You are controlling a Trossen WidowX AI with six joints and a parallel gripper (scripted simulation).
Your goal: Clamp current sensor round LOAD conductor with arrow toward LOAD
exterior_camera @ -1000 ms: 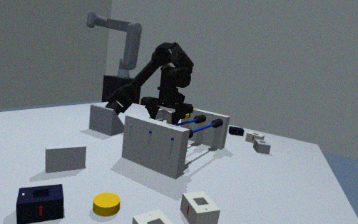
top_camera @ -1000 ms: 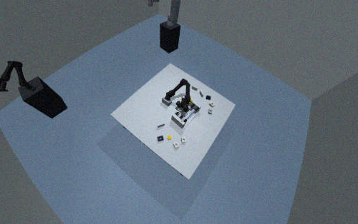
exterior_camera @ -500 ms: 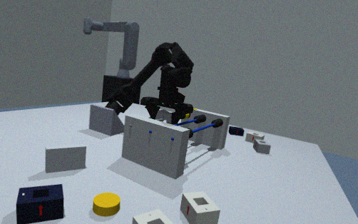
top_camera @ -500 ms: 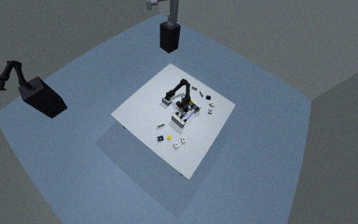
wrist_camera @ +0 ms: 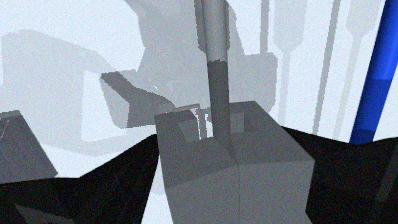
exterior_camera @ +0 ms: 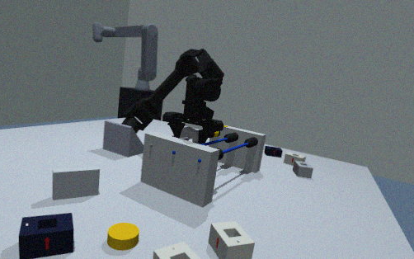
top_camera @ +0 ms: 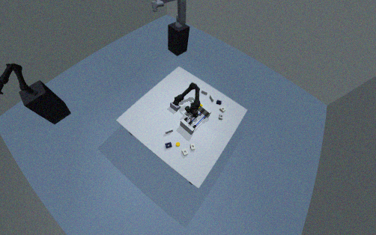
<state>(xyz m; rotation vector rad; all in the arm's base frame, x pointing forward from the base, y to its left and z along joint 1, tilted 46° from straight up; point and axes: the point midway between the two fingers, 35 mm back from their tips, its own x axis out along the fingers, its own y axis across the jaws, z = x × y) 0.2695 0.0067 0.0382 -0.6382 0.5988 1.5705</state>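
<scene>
The grey split-core sensor point(exterior_camera: 188, 133) point(wrist_camera: 200, 165) is between the fingers of my gripper point(top_camera: 192, 114) point(wrist_camera: 208, 133), which is shut on it. In the wrist view a black finger lies against each side. The sensor's two halves meet along a seam on the near face, and a grey conductor point(wrist_camera: 216, 50) runs down into the middle between them. Whether the latch is engaged cannot be told. The arrow and the LOAD marking are not readable. The conductor rack's front plate point(exterior_camera: 179, 173) point(top_camera: 187, 126) stands upright, with blue conductors point(exterior_camera: 237, 147) point(wrist_camera: 372, 85) beside the grey one.
A grey wedge-like block point(exterior_camera: 119, 138) stands left of the rack and a thin grey plate point(exterior_camera: 76, 183) in front. A dark blue block point(exterior_camera: 59, 241), a yellow disc point(exterior_camera: 123, 236) and white blocks point(exterior_camera: 238, 245) point(top_camera: 184, 153) lie nearer. More small blocks point(exterior_camera: 303, 169) lie beyond the rack.
</scene>
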